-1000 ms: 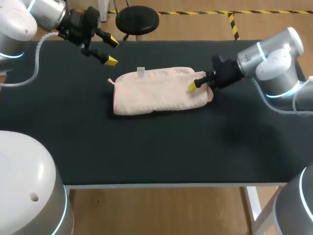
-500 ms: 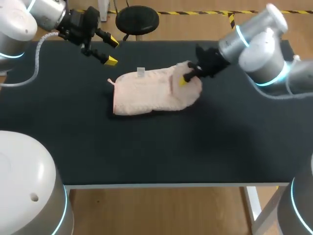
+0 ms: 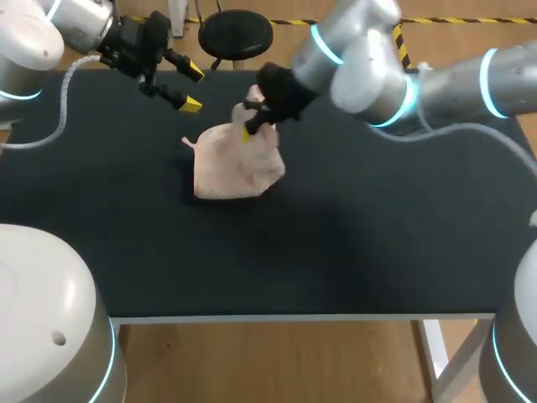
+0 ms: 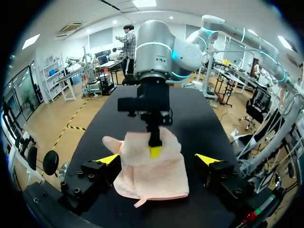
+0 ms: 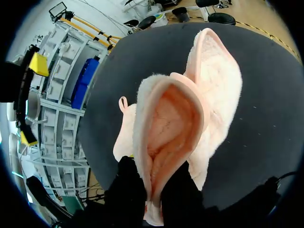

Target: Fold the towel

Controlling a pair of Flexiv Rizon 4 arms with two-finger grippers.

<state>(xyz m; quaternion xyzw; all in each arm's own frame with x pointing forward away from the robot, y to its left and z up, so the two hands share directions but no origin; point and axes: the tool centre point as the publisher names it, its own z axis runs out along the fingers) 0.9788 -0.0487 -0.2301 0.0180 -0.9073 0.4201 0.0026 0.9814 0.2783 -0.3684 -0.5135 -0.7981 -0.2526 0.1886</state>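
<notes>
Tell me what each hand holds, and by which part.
The right hand pinches the towel by a lifted edge, the rest lying on the table. The left hand is open and holds nothing.

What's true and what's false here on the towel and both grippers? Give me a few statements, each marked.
1. The right gripper is shut on the towel. True.
2. The left gripper is shut on the towel too. False: it is open, holds nothing, and hangs apart from the towel near its far left end.
3. The towel lies flat and fully spread out. False: one end is raised in the right gripper, above the part that rests on the table.
4. The towel is pink and the table is black. True.
</notes>
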